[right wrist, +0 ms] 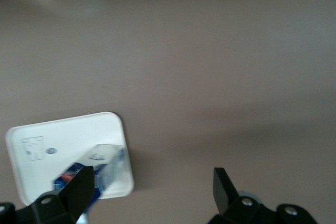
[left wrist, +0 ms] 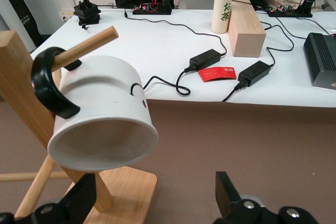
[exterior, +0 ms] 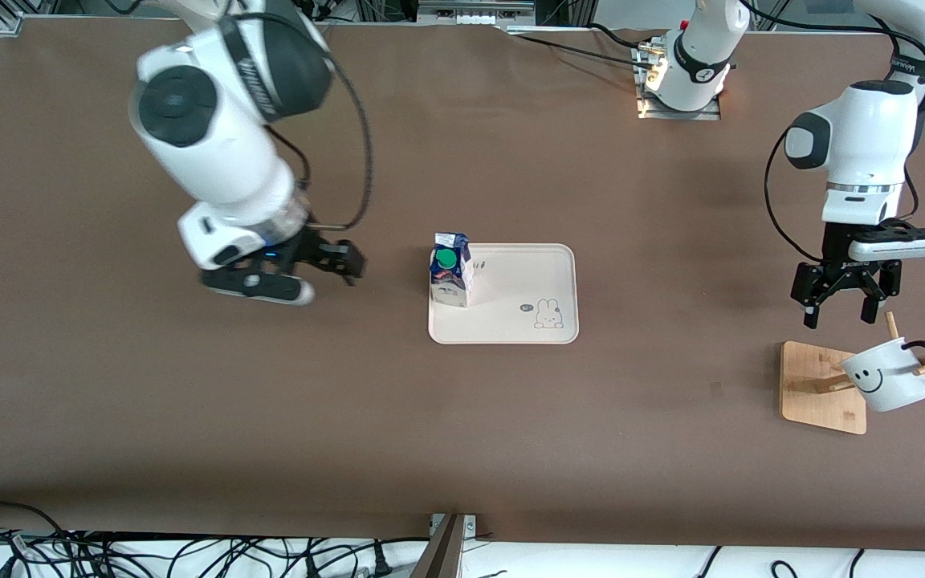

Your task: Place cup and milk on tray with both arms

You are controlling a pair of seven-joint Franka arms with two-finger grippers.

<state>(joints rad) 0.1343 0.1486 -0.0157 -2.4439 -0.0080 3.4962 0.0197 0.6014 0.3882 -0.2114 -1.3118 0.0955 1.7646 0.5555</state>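
Observation:
The milk stands upright on the cream tray, at the tray's end toward the right arm. My right gripper hangs open just off that end, with nothing between its fingers. In the right wrist view the milk shows beside one finger, on the tray, apart from my right gripper. The cup hangs tilted by its black handle on a peg of a wooden rack toward the left arm's end. My left gripper is open over the rack. In the left wrist view the cup sits above my open left gripper.
The rack's square base and slanted pegs surround the cup. The left arm's base plate stands at the table's edge farthest from the front camera. Cables lie past the nearest edge. A side table holds adapters and a wooden box.

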